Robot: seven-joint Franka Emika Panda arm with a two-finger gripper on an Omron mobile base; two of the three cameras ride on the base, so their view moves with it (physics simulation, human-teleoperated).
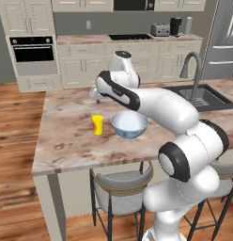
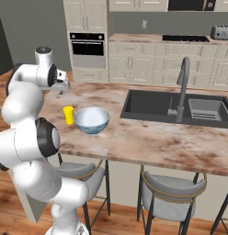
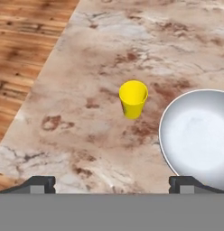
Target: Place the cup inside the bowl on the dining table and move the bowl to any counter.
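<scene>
Nothing done yet, by the look of it — the cup stands upright on the dining table, just beside the bowl but apart from it, not inside. Bowl's white interior is bare, sitting near the table's front edge w/ the sink well off to its other side.

Gripper hovers above the tabletop, fingers spread wide, nothing between them — both tips poke up at the bottom of the hand view, cup ahead and roughly between them, bowl off toward one tip. In the base views the hand sits above and behind the cup, not touching either item.

So what's left, I'd judge: the whole job. Step 1, come down on the cup, grab it, drop it in the bowl. Step 2, pick up the bowl and carry it to a counter — the one along the back wall is well apart from the table, so prob. a base drive.

Count: 1 cup, 1 bowl, 1 gripper. Stools — 2 seen in the right base view. 1 faucet at the sink, 1 toaster on the back counter, 1 wall oven.
</scene>
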